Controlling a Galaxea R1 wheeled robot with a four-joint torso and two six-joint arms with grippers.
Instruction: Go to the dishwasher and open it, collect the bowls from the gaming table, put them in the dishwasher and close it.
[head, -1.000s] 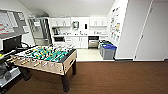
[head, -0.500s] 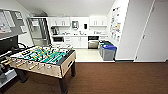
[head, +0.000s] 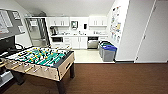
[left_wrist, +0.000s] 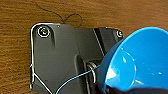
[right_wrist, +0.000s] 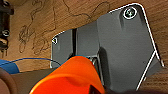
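The dishwasher (head: 93, 42) shows its steel front, closed, under the white counter at the far end of the kitchen. In the left wrist view a bright blue bowl (left_wrist: 140, 62) hangs above the wood floor, with my left gripper (left_wrist: 125, 89) shut on its rim. An orange bowl (right_wrist: 70, 77) looms large in the right wrist view, carried by my right gripper (right_wrist: 96, 89) over the same floor. The gaming table is in view close on the left.
A green-field foosball table (head: 40, 60) stands close on the left. Grey bins with blue and green lids (head: 107, 51) line the right wall before the kitchen. A white wall and door (head: 150, 37) are on the right. Dark wood floor (head: 112, 77) stretches ahead.
The whole head picture has shifted a little, so the camera has moved; the foosball table sits slightly further left and the kitchen a touch nearer.
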